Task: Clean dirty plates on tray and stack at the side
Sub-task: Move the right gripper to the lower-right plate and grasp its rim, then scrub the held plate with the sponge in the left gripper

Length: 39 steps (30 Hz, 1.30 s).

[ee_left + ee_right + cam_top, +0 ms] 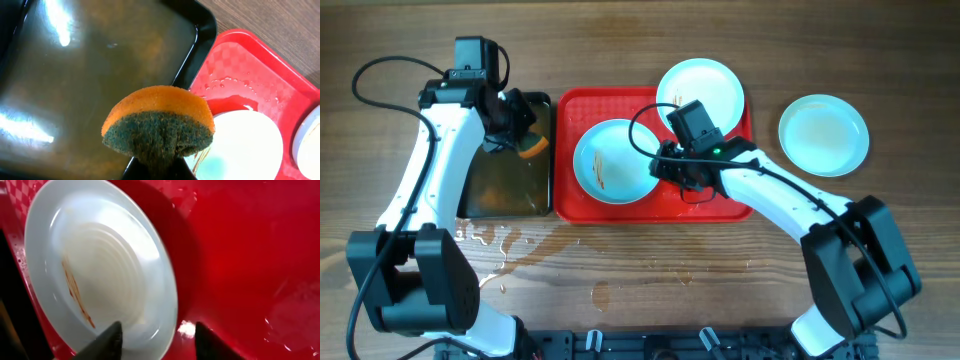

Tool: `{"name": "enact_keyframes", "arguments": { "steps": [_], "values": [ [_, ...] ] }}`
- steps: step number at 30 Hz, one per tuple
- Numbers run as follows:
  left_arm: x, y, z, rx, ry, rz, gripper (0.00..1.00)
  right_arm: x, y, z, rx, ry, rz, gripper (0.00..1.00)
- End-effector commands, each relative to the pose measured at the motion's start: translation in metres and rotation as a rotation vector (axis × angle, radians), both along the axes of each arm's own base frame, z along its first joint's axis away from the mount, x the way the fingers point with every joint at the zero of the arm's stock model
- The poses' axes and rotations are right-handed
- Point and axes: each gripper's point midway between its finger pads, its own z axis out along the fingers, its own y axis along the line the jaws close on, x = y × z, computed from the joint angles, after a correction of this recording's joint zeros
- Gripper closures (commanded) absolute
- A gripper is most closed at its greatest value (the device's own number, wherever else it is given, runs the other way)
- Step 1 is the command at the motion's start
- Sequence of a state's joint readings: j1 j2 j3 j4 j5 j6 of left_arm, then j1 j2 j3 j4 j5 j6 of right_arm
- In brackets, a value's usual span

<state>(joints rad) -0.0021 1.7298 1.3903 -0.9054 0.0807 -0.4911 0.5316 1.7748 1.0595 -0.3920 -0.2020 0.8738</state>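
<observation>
- Spanning the overhead view, a wooden table is recorded; wet patches are seen on it in front of the trays.
- The red tray is found at mid-table, with a black tray of brownish water just beside it on its left.
- One smeared plate is seen lying in the left half of the red tray, with thin brown-orange streaks on its face.
- A second plate is seen at the tray's far right corner, overhanging the rim.
- A third plate is seen on the table, to the right of the tray and apart from it.
- The sponge, orange over green, is clamped by the left gripper above the black tray and bowed by the pinch.
- The right gripper is held with fingers spread, the smeared plate's rim lying between them; contact cannot be told.
</observation>
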Motion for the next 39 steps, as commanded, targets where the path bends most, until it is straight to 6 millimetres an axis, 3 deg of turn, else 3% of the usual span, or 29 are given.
{"name": "enact_keyframes", "arguments": {
  "steps": [1, 5, 7, 10, 12, 18, 21, 22, 23, 26, 28, 31, 33, 36, 39],
  "values": [
    [0.004, -0.014, 0.001, -0.023, -0.015, -0.044, 0.96, 0.013, 0.008, 0.009, 0.011, -0.049, 0.056, 0.43],
    [0.009, -0.038, 0.002, -0.024, -0.044, -0.104, 0.96, 0.037, 0.001, 0.027, -0.112, -0.090, 0.225, 0.41],
    [0.011, -0.049, -0.002, -0.024, -0.045, -0.130, 0.96, 0.043, 0.000, 0.008, -0.199, -0.014, 0.354, 0.44],
    [0.011, -0.050, -0.007, -0.024, -0.031, -0.133, 0.96, 0.042, 0.006, -0.011, -0.205, 0.043, 0.444, 0.56],
    [0.011, -0.052, -0.008, -0.031, -0.029, -0.137, 0.96, 0.041, 0.010, -0.012, -0.183, 0.037, 0.486, 0.68],
    [0.015, -0.063, -0.011, -0.045, -0.038, -0.154, 0.96, 0.033, 0.004, -0.037, -0.065, 0.147, 0.488, 0.71],
    [0.017, -0.070, -0.022, -0.073, -0.020, -0.169, 0.96, 0.032, 0.003, -0.042, -0.029, 0.176, 0.479, 0.82],
    [0.017, -0.072, -0.026, -0.083, -0.010, -0.172, 0.96, 0.031, 0.002, -0.043, -0.029, 0.190, 0.465, 0.92],
    [0.016, -0.073, -0.029, -0.088, -0.001, -0.173, 0.96, 0.029, 0.003, -0.042, -0.010, 0.216, 0.430, 0.96],
    [0.016, -0.075, -0.033, -0.088, 0.009, -0.177, 0.96, 0.027, 0.027, -0.030, 0.137, 0.248, 0.379, 0.96],
    [0.018, -0.079, -0.034, -0.086, -0.001, -0.194, 0.96, 0.029, 0.043, -0.034, 0.112, 0.218, 0.355, 0.96],
    [0.020, -0.088, -0.048, -0.054, -0.003, -0.311, 0.96, 0.028, 0.052, -0.043, 0.097, 0.212, 0.347, 0.96],
    [0.016, -0.093, -0.070, -0.020, 0.036, -0.430, 0.96, 0.027, 0.053, -0.047, 0.106, 0.220, 0.349, 0.96],
    [0.011, -0.082, -0.101, 0.044, 0.107, -0.494, 0.96, 0.027, 0.053, -0.047, 0.106, 0.222, 0.348, 0.96],
    [0.007, -0.083, -0.112, 0.050, 0.128, -0.548, 0.96, 0.023, 0.050, -0.045, 0.129, 0.252, 0.344, 0.96]
  ]
}}
